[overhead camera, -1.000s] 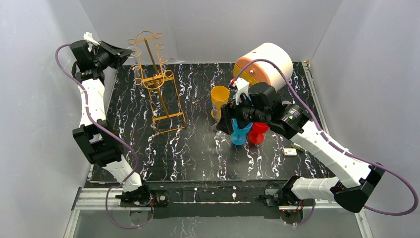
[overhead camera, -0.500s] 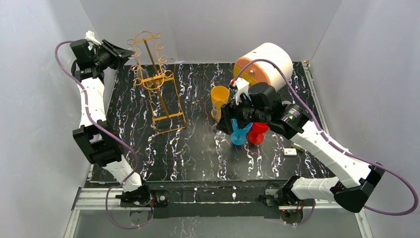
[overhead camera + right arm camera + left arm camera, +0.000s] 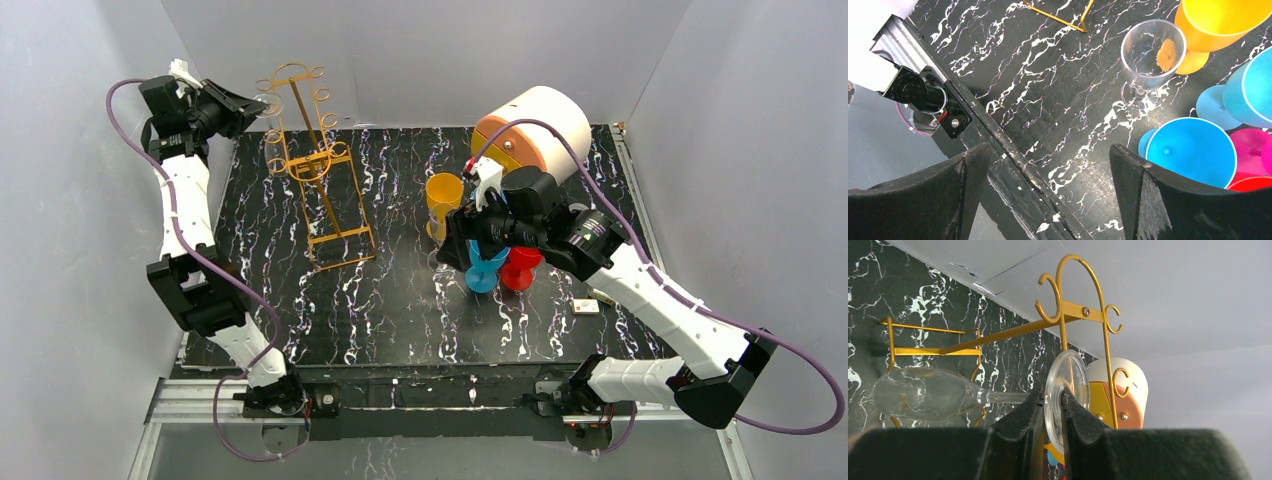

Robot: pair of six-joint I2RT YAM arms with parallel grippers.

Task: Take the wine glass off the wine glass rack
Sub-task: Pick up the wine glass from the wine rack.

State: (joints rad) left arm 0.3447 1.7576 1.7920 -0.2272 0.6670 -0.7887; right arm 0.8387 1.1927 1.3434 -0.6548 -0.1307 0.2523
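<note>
On the black marbled tabletop point(image 3: 400, 300), the left arm point(image 3: 190, 215) reaches to the wine glass rack point(image 3: 1013, 331), which stands at about 11 o'clock in the overhead view. The right arm point(image 3: 640, 290) hangs over a cluster of cups near 3 o'clock. A white-and-orange drum point(image 3: 535, 125) sits at 1 o'clock, with a yellow cup point(image 3: 443, 195), a blue cup point(image 3: 483, 270) and a red cup point(image 3: 520, 268) in front of it. The clear wine glass point(image 3: 923, 392) is on the rack. In the left wrist view its bowl points to 9 o'clock, and its round foot point(image 3: 1068, 375) is clenched edge-on between the left jaws. The right jaws stand released and wide apart with nothing between them, above the cups and a second clear glass point(image 3: 1150, 55). For the withdrawal, you would do well to hold that pinch firm, because the foot is thin, slick glass. Draw it sideways, across the stem, out through the gap in the hook, not lifting or twisting until the foot is clear of the hooks. The rack looks light and could tip if the glass snags. Which side of the hook is open cannot be told from here, so ease out slowly. No brand, label or writing can be read; a small pale tag point(image 3: 587, 306) at 4 o'clock is too small to make out.
</note>
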